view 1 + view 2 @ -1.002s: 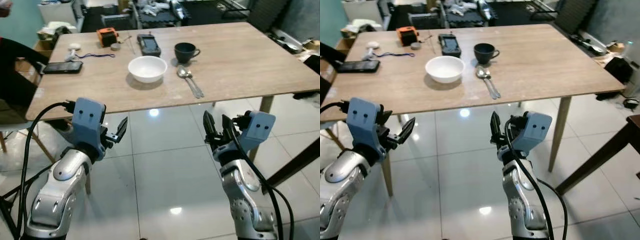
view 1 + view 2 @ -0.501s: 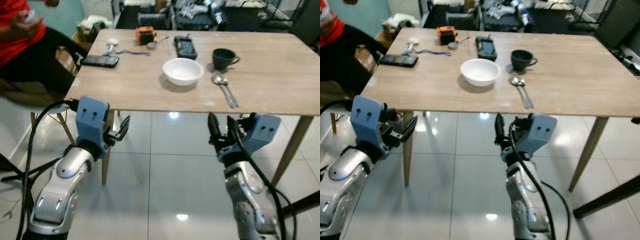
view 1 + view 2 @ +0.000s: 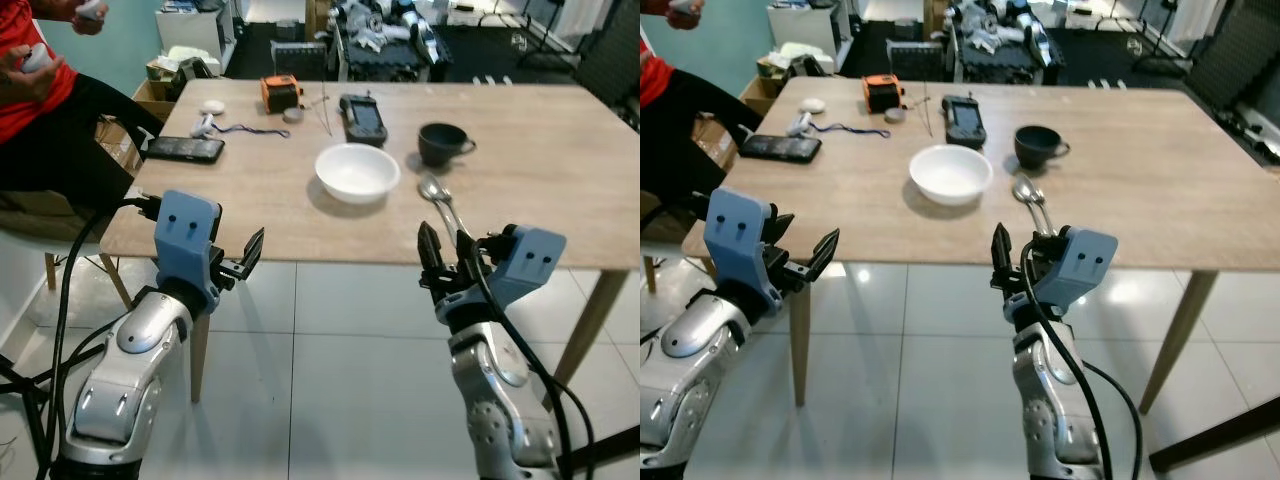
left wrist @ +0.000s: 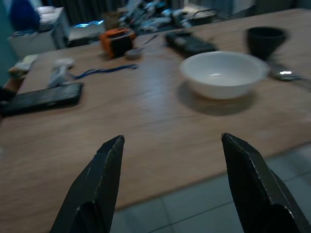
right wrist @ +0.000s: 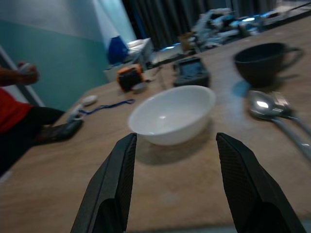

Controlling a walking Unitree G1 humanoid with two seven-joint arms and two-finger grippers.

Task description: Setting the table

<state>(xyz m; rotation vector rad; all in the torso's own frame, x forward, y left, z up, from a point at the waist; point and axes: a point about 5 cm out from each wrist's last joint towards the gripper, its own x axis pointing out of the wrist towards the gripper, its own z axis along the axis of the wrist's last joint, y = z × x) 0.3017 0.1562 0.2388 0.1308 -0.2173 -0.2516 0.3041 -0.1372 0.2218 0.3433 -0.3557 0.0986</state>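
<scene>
Short of the desk [image 3: 300,215], both arms hang forward at its near edge, the left gripper [image 3: 245,258] and right gripper [image 3: 437,252] each released with fingers spread and nothing held, apparently poised for a first reach. Beyond the right gripper lie two spoons [image 3: 440,200] side by side, handles pointing back toward it, with a dark cup [image 3: 440,143] just past them and a white bowl [image 3: 357,172] ahead between the two grippers. Farther off sit a handset [image 3: 361,116], an orange device [image 3: 280,93] and a phone [image 3: 185,149], pushed clear of the place setting. A seated person [image 3: 45,110] is off beyond the left gripper.
</scene>
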